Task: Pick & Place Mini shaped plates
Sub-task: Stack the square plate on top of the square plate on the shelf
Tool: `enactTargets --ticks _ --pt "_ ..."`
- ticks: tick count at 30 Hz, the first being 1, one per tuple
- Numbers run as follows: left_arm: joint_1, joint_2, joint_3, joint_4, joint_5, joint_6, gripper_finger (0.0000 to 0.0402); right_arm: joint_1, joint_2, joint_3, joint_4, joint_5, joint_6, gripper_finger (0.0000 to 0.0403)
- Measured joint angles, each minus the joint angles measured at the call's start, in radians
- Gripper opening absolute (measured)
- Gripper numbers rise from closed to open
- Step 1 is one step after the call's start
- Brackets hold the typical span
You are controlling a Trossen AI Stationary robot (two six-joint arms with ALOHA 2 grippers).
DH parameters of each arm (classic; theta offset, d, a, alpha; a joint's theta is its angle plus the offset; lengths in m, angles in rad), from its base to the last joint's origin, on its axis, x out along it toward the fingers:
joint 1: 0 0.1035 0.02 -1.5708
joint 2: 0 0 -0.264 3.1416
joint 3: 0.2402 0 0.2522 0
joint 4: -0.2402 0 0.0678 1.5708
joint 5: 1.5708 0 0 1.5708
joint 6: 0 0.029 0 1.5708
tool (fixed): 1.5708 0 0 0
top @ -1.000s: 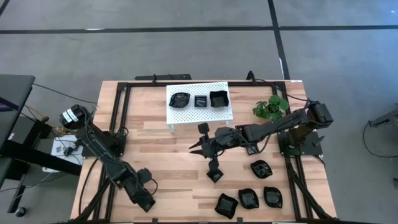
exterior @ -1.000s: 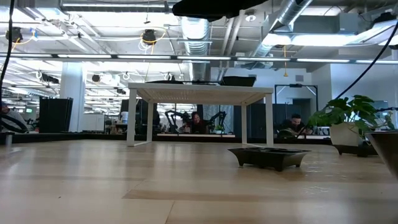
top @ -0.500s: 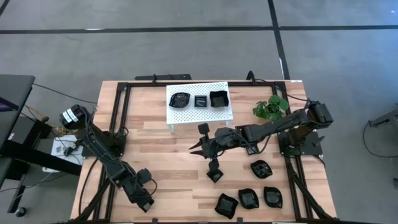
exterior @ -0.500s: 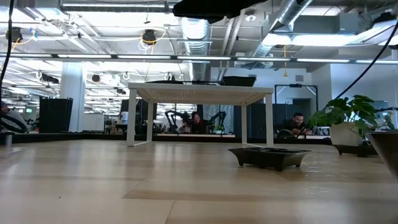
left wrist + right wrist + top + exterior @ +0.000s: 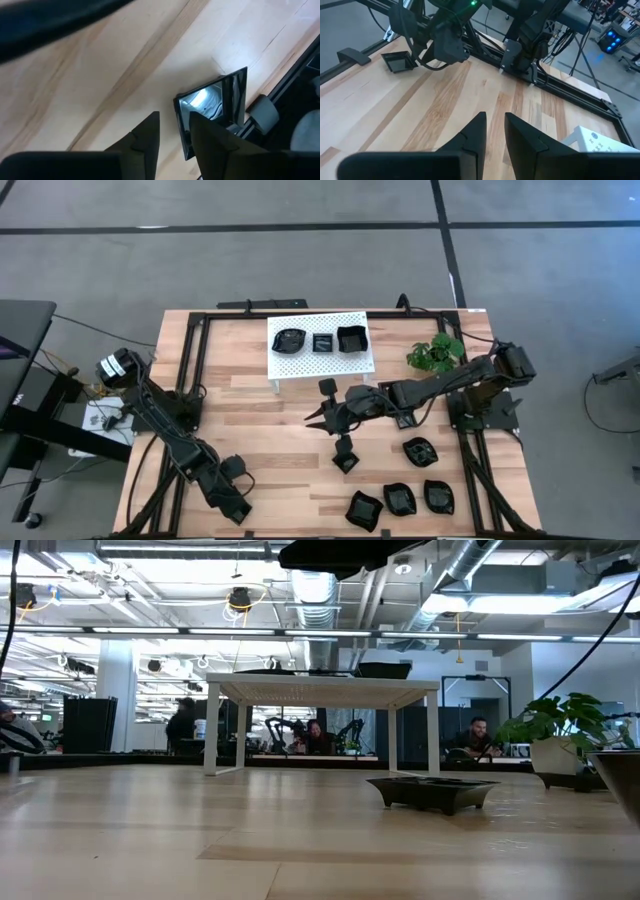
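One square plate (image 5: 215,107) lies at the near-left corner of the surface (image 5: 90,75), just beside the black frame rail (image 5: 295,65). The left hand (image 5: 174,121) is not yet clenched: its fingers stand apart on both sides of the plate's rim. I judge that a pinch on such a thin, glossy wall may slip, tilt the plate, or push it against the rail. The right hand (image 5: 495,120) hangs over mid-surface, slightly parted and holding nothing.
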Motion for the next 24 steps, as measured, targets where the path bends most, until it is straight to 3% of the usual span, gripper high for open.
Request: enactTargets --ticks 24 --pt "-0.040 0.069 0.003 0.073 -0.057 0.001 0.0103 0.000 0.000 0.000 -0.019 0.000 0.000 0.0064"
